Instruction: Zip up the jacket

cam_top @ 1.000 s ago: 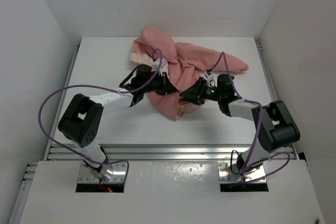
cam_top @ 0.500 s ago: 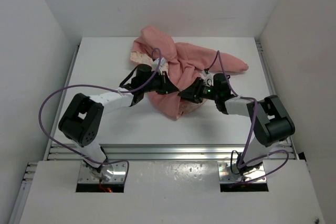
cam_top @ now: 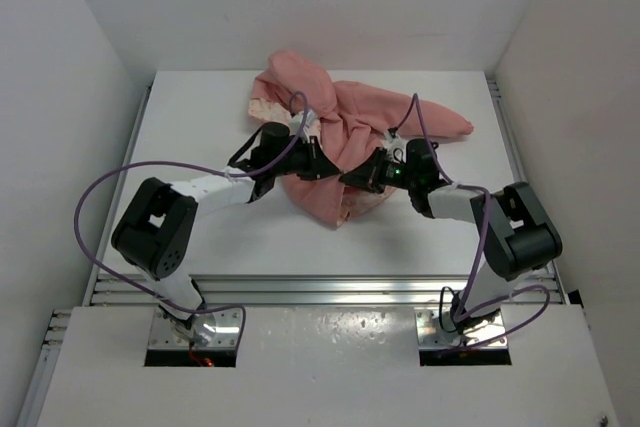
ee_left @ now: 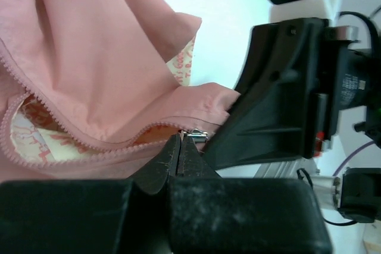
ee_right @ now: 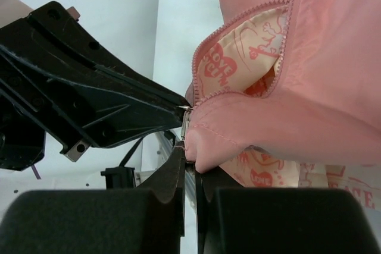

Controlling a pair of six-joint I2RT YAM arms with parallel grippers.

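Observation:
The salmon-pink jacket [cam_top: 330, 117] lies crumpled at the back middle of the white table. Its zipper is parted above the metal slider [ee_left: 199, 135], and the cream printed lining [ee_right: 238, 52] shows between the two rows of teeth. My left gripper [cam_top: 325, 169] is shut, its tips [ee_left: 180, 139] pinching the zipper pull right beside the slider. Facing it tip to tip, my right gripper [cam_top: 350, 180] is shut on the jacket's pink bottom edge [ee_right: 208, 144], just under the slider [ee_right: 186, 124].
White walls close in the table [cam_top: 200, 127] on three sides. A metal rail [cam_top: 320, 287] runs along the near edge. Purple cables [cam_top: 110, 182] loop off both arms. One sleeve [cam_top: 445, 122] trails to the back right.
My right gripper has shut on the jacket's bottom edge, after the right arm slid slightly left toward the left gripper. The left gripper stayed shut and still.

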